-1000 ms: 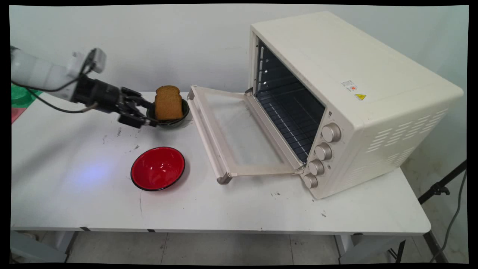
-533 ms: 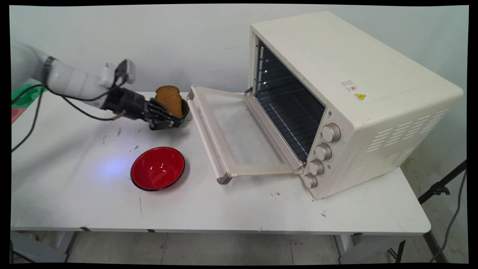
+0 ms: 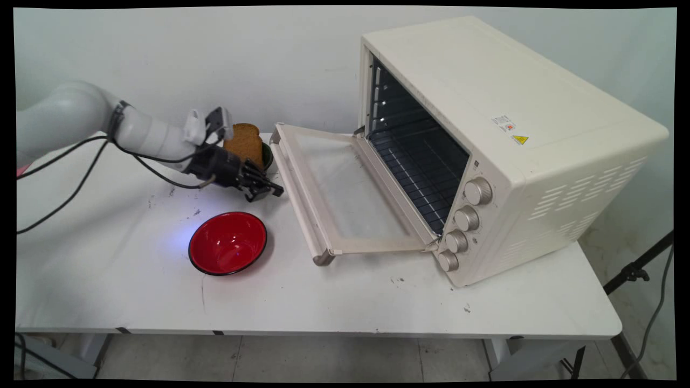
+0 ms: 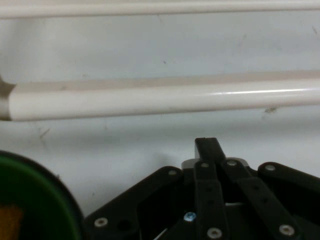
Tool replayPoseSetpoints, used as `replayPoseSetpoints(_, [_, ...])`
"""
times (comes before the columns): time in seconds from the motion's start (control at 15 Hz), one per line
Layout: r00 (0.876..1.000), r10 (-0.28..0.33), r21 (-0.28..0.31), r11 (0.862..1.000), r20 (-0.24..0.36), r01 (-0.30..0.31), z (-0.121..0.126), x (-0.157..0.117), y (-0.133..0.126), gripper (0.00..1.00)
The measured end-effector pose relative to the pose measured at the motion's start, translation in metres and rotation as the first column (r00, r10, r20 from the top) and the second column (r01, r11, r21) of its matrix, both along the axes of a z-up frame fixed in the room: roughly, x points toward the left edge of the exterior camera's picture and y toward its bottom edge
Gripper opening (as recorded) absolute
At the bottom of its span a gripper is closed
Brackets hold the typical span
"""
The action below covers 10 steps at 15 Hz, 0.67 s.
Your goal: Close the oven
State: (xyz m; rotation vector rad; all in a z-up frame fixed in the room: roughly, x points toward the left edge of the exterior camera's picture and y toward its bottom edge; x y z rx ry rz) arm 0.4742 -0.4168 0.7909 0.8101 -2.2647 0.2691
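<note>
End effector moved past green bowl toward oven door

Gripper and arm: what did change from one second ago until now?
The gripper moved rightward, from the left rim of the dark green bowl, across its near side, toward the open oven door's handle. Its fingers, spread earlier, are now together, holding nothing. The bread slice, red bowl and oven stayed put.

Looking like a robotics lab setup, not a real kitchen: a scuffed white folding tabletop is sitting against a bare wall, a cream toaster oven is posing on it, and a tripod leg is poking in at right.
</note>
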Motion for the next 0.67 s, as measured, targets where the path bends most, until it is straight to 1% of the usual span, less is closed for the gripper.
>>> replayPoseSetpoints(0.4, [1.0,-0.005,0.011,1.0,0.006,0.005,-0.021,-0.024,-0.016,0.0])
replayPoseSetpoints(0.67, [1.0,-0.011,0.008,1.0,0.007,0.011,-0.026,-0.035,-0.024,0.0])
